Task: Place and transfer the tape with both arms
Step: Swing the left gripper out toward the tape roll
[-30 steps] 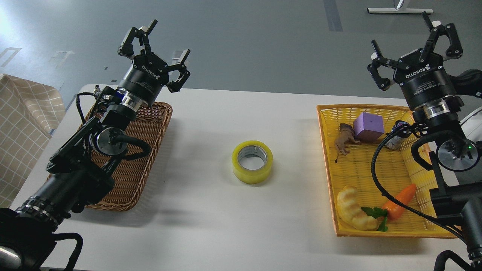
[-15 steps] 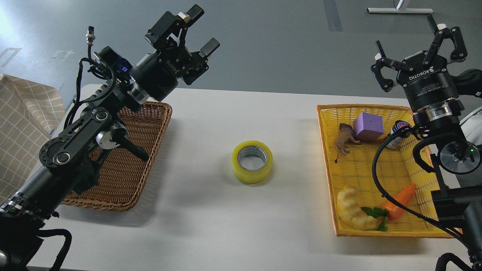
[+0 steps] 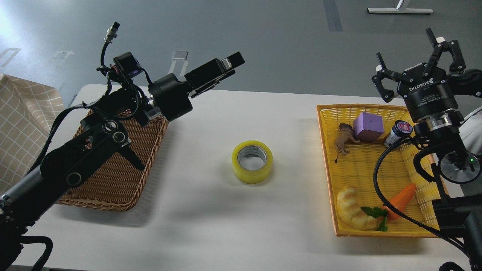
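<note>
The tape [image 3: 251, 176], a yellow roll with a grey-white core, lies flat on the white table [image 3: 211, 226] near its middle. My left gripper [image 3: 228, 64] is raised over the table's back edge, up and left of the tape and well apart from it. It is turned side-on, so its fingers overlap and cannot be told apart. My right gripper [image 3: 416, 52] is open and empty, held high above the back right corner of the yellow basket [image 3: 327, 158].
A brown wicker basket [image 3: 113, 177] sits at the left under my left arm. The yellow basket holds a purple block [image 3: 368, 127], a toy animal [image 3: 343, 140], a small jar [image 3: 397, 131], a croissant toy [image 3: 354, 212] and a carrot [image 3: 401, 199]. A checked cloth [image 3: 22, 120] hangs at far left.
My left arm has swung right and forward, and its gripper has rolled from face-on with spread fingers to side-on. The right gripper shifted slightly right, uncovering the small jar. The tape has not moved.
</note>
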Controlling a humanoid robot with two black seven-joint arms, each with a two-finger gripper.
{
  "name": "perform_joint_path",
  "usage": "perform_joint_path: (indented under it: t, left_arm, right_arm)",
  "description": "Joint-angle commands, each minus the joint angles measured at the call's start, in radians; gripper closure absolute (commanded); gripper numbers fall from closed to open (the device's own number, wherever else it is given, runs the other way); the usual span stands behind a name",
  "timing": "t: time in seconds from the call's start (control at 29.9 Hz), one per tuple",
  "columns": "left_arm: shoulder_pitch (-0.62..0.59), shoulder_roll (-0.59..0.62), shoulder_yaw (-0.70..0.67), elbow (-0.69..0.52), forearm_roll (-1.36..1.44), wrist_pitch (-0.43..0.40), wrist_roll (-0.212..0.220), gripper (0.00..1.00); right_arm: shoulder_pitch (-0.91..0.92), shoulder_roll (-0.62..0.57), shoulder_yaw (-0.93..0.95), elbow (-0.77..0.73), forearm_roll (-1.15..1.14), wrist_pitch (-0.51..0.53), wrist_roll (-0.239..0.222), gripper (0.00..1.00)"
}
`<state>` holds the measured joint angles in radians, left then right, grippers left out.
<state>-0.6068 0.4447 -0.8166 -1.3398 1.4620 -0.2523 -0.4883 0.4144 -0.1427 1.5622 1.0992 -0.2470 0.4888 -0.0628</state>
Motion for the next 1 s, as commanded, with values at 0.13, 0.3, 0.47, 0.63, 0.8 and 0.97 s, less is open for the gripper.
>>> perform_joint_path:
  t: [0.13, 0.3, 0.47, 0.63, 0.8, 0.97]
  left_arm:
    - [0.002, 0.006, 0.060, -0.005, 0.291, 0.067, 0.030, 0.02]
    - [-0.001, 0.000, 0.088, -0.005, 0.412, 0.068, 0.095, 0.02]
    - [-0.008, 0.003, 0.128, -0.005, 0.460, 0.067, 0.214, 0.02]
    - [-0.021, 0.003, 0.157, -0.009, 0.498, 0.064, 0.293, 0.02]
    - [-0.088, 0.008, 0.249, -0.007, 0.569, 0.062, 0.300, 0.02]
    - [-0.126, 0.000, 0.307, -0.002, 0.595, 0.036, 0.336, 0.02]
  right_arm:
    - [-0.014, -0.012, -0.001, 0.005, 0.000, 0.000, 0.000, 0.00]
    - [-0.016, -0.014, -0.001, 0.007, 0.000, 0.000, 0.000, 0.00]
    - [-0.016, -0.009, -0.001, 0.007, 0.000, 0.000, 0.000, 0.00]
    - [-0.016, -0.011, -0.002, 0.007, 0.000, 0.000, 0.000, 0.00]
    - [-0.022, -0.012, -0.002, 0.007, 0.000, 0.000, 0.000, 0.00]
    - [-0.029, -0.011, -0.002, 0.007, -0.002, 0.000, 0.000, 0.00]
